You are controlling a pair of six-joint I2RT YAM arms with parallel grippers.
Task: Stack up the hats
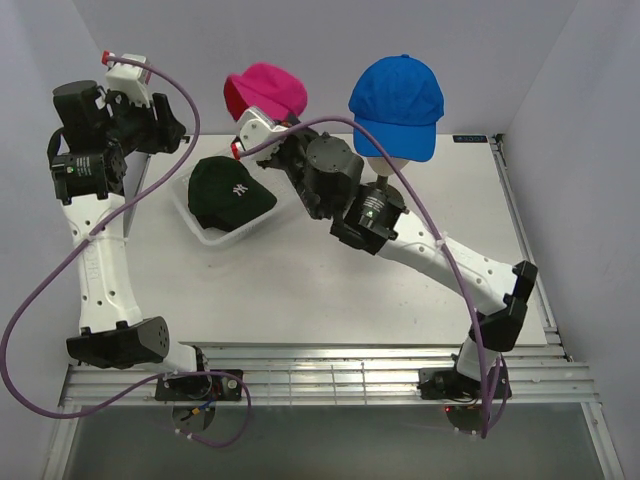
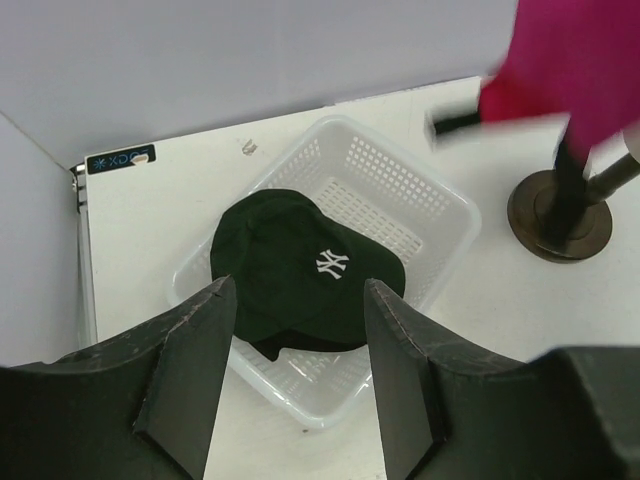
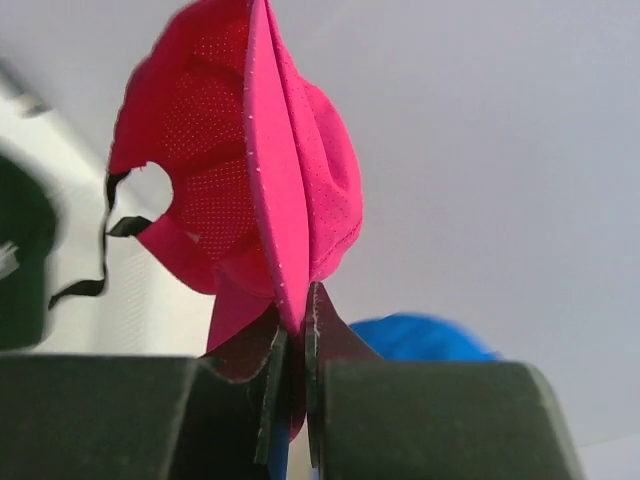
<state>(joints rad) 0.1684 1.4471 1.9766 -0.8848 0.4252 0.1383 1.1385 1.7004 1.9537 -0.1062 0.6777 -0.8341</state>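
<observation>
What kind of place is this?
Probably a robotics lab cell: a white table boxed in by plain walls, left arm and right arm bolted at its edge, props like a pink cap.

Cap in basket, second cap on mannequin head

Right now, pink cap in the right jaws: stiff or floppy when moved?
Likely mixed. On the pink cap, the pinched edge keeps a clean curve, so it is probably stiff there. The perforated crown folds in and a strap dangles, so expect sag and possible snagging.

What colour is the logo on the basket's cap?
White, on the dark green cap; clearest in left wrist view.
</observation>
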